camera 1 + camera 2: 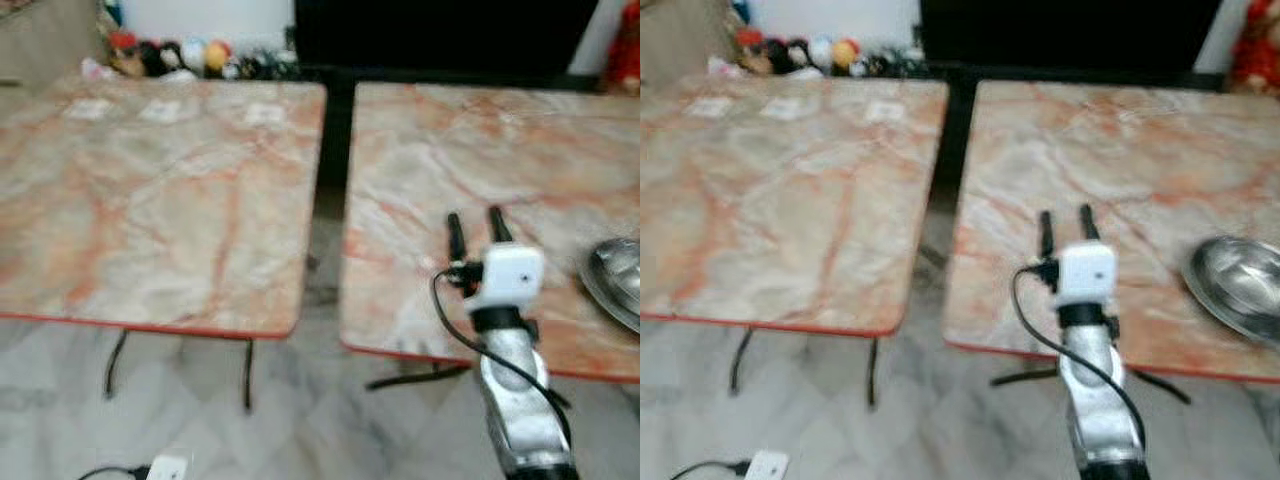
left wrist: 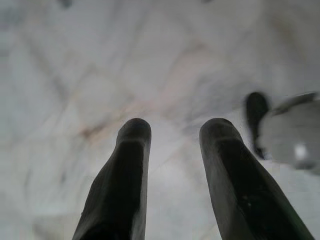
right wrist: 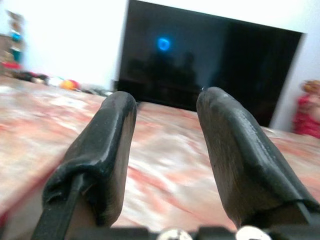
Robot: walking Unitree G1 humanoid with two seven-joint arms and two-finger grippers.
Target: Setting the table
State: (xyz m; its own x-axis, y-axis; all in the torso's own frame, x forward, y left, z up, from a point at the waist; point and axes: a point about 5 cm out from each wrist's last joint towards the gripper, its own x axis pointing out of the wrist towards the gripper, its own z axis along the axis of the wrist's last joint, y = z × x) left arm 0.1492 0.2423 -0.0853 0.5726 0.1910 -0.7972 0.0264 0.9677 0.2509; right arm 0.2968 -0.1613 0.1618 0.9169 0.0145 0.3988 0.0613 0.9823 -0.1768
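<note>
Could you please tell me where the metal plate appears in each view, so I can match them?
Left eye view: metal plate at the right edge, cut off, on the right table.
Right eye view: lower right, beside the right gripper.
Wrist views: cannot be made out.
Shared landmark: the dark gap between the tables.

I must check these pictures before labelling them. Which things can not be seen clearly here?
- Steel plate: cut by the right edge, both eye views.
- Small toys behind the left table: blurred and too small to identify.
- Right gripper over the right table, fingers apart: blur hides any contact.
</note>
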